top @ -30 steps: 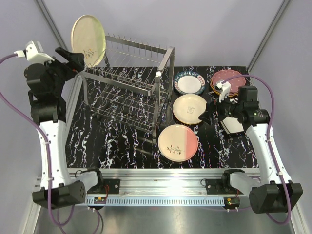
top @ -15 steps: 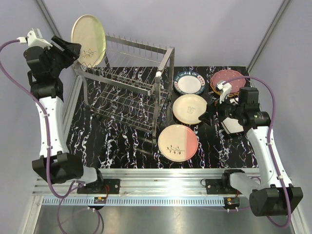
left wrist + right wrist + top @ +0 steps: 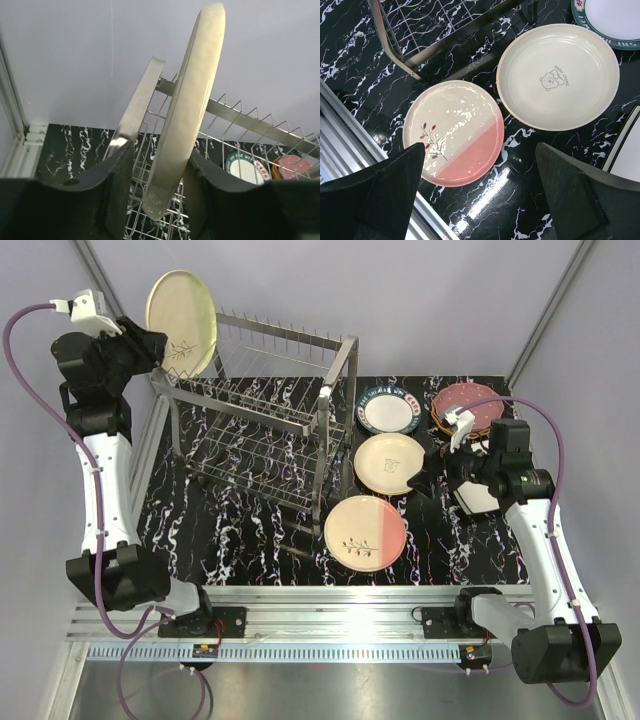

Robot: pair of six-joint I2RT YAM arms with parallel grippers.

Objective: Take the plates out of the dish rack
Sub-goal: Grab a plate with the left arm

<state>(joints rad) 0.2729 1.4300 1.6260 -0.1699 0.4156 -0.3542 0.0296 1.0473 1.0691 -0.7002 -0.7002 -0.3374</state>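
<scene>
A cream round plate point(image 3: 180, 322) stands upright at the left end of the silver wire dish rack point(image 3: 265, 415). My left gripper point(image 3: 155, 348) straddles its lower rim. In the left wrist view the plate point(image 3: 192, 100) is edge-on between the jaws of the left gripper point(image 3: 160, 190): the right pad point(image 3: 200, 185) touches it, while a gap shows at the left pad point(image 3: 117, 185). My right gripper point(image 3: 425, 472) hangs wide open and holds nothing over the table, above the unloaded plates.
On the black marbled table right of the rack lie a pink-and-cream plate point(image 3: 365, 532), a cream bear plate point(image 3: 388, 463), a green-rimmed white plate point(image 3: 387, 410) and a maroon one point(image 3: 470, 405). A white square plate point(image 3: 630, 155) lies under the right arm.
The left arm reached onto the upright plate's rim, and its jaws narrowed around it. The right arm barely moved.
</scene>
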